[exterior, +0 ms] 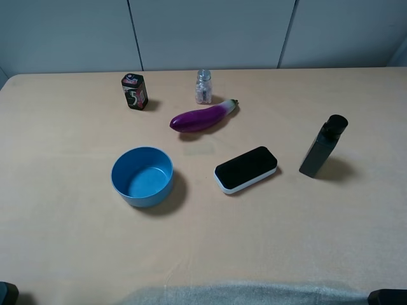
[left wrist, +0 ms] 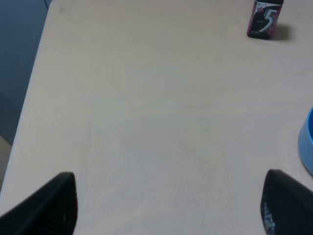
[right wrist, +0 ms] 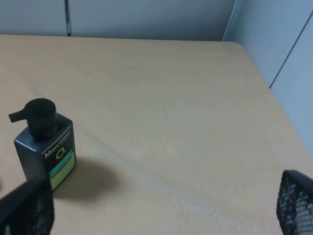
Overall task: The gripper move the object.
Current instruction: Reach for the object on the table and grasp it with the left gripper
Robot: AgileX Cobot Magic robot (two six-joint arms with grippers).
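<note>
The object, a small black upright box [exterior: 135, 92] with a large "5" and a pinkish top, stands at the table's back left. It also shows far off in the left wrist view [left wrist: 265, 19]. My left gripper [left wrist: 168, 200] is open and empty over bare table, well short of the box. My right gripper [right wrist: 164, 200] is open and empty, well short of the tall black bottle [right wrist: 44, 144]. In the exterior high view only dark bits of the arms show at the bottom corners, on the left [exterior: 6, 293] and on the right [exterior: 388, 297].
A clear glass jar [exterior: 203, 87] and a purple eggplant [exterior: 203, 117] lie right of the box. A blue bowl [exterior: 142, 176], a black-and-white case [exterior: 246, 169] and the black bottle [exterior: 323, 146] stand mid-table. The bowl's rim [left wrist: 307, 147] shows in the left wrist view.
</note>
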